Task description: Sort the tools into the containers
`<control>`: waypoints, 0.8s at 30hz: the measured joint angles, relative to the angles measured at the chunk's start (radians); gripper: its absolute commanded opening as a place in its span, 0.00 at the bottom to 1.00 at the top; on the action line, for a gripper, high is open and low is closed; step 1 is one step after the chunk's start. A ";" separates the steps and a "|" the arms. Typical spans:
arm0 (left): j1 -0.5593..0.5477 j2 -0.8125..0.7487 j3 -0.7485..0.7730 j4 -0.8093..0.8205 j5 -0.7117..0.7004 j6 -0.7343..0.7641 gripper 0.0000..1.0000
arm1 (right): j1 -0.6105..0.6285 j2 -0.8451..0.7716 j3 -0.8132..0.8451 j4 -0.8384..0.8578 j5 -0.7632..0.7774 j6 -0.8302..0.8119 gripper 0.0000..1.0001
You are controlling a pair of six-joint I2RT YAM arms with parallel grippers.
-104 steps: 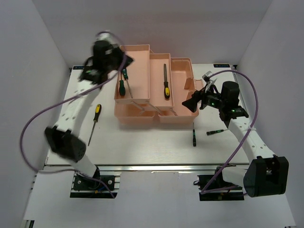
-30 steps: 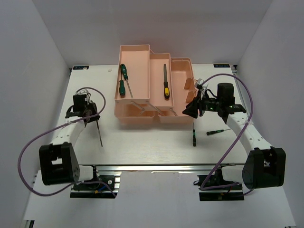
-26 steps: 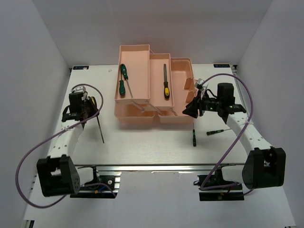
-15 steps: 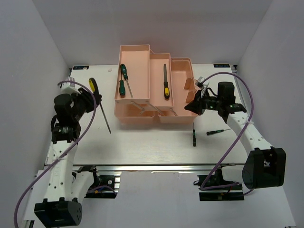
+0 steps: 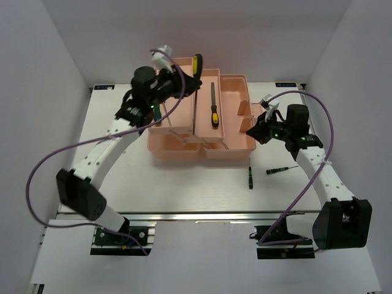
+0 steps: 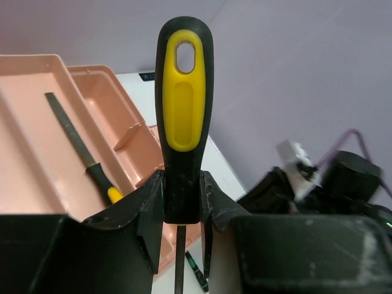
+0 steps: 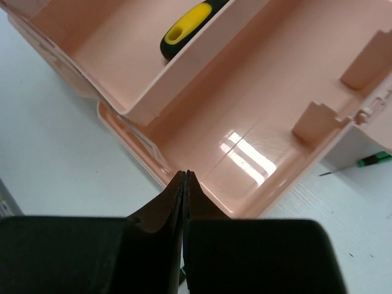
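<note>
White table; left gripper clamps yellow-handled screwdriver above toolbox.

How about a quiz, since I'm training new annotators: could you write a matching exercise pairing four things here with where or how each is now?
Things:
1. large yellow-and-black screwdriver
2. file-like tool
3. small black-green screwdriver
4. right gripper

Places or states:
A. lying on the table in front of the toolbox
B. shut, holding nothing
C. clamped in the left gripper
D. lying in the middle tray

Pairs: 1-C, 2-D, 3-A, 4-B.
</note>
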 measured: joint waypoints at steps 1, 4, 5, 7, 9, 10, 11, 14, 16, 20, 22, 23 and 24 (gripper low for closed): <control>-0.016 0.056 0.040 -0.002 -0.004 0.009 0.00 | -0.005 -0.017 -0.005 0.003 0.011 0.000 0.00; -0.043 0.208 0.148 -0.002 -0.030 0.039 0.00 | -0.020 -0.064 -0.016 0.003 0.035 -0.003 0.09; -0.047 0.252 0.176 -0.003 -0.041 0.050 0.00 | -0.026 -0.076 -0.019 0.004 0.041 -0.005 0.11; -0.054 0.334 0.228 -0.021 -0.071 0.072 0.00 | -0.034 -0.093 -0.026 0.001 0.048 -0.013 0.16; -0.060 0.410 0.285 -0.044 -0.103 0.096 0.00 | -0.045 -0.100 -0.032 -0.006 0.050 -0.024 0.19; -0.063 0.447 0.316 -0.058 -0.119 0.107 0.00 | -0.048 -0.102 -0.035 -0.006 0.051 -0.027 0.20; -0.064 0.482 0.348 -0.072 -0.136 0.117 0.03 | -0.051 -0.103 -0.041 -0.006 0.051 -0.029 0.22; -0.066 0.567 0.432 -0.114 -0.179 0.139 0.29 | -0.058 -0.104 -0.055 -0.019 0.052 -0.039 0.44; -0.067 0.600 0.461 -0.140 -0.198 0.146 0.45 | -0.061 -0.104 -0.061 -0.029 0.053 -0.049 0.60; -0.073 0.613 0.468 -0.162 -0.226 0.154 0.58 | -0.063 -0.104 -0.062 -0.048 0.052 -0.120 0.70; -0.079 0.613 0.483 -0.164 -0.236 0.155 0.60 | -0.064 -0.102 -0.062 -0.068 0.041 -0.179 0.72; -0.080 0.613 0.494 -0.167 -0.239 0.156 0.60 | -0.064 -0.098 -0.062 -0.084 0.029 -0.224 0.72; -0.082 0.613 0.509 -0.172 -0.240 0.157 0.60 | -0.064 -0.093 -0.061 -0.103 0.017 -0.269 0.72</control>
